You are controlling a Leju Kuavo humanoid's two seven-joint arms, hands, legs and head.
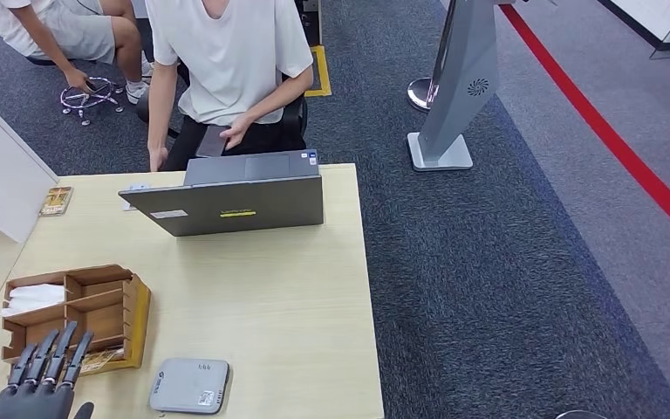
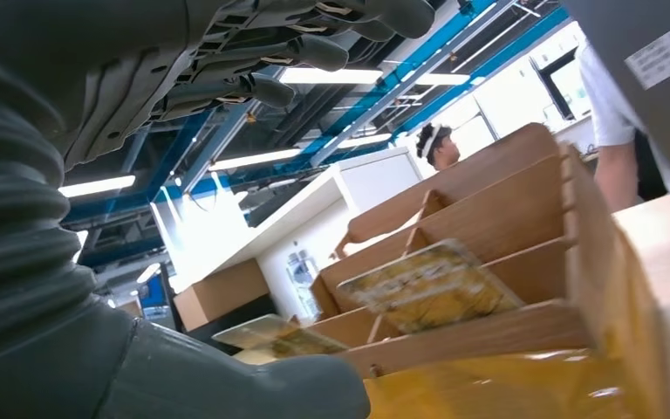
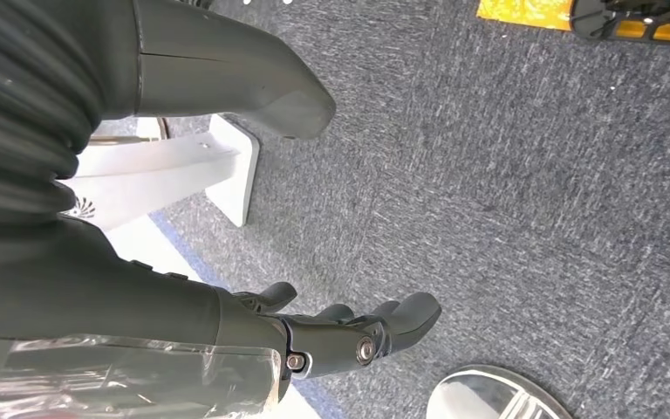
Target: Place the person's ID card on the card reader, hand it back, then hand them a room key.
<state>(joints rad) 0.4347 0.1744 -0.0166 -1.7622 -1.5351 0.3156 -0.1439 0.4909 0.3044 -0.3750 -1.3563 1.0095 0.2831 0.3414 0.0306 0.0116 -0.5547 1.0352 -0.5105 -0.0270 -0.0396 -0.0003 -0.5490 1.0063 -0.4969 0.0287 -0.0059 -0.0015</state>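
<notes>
While a person [image 1: 227, 61] in a white shirt sits behind the far edge of the pale wooden table [image 1: 279, 297], an open grey laptop [image 1: 231, 196] stands between them and the robot. Nearer the robot sits a wooden tray [image 1: 96, 305] with compartments (yellowish cards [image 2: 427, 284] lean in them), and the grey card reader [image 1: 189, 385] lies just beside it. The left hand [image 1: 44, 380] hovers by the tray, fingers straight and apart, holding nothing; the right hand [image 3: 314, 336] hangs over the carpet, fingers slightly bent, empty.
</notes>
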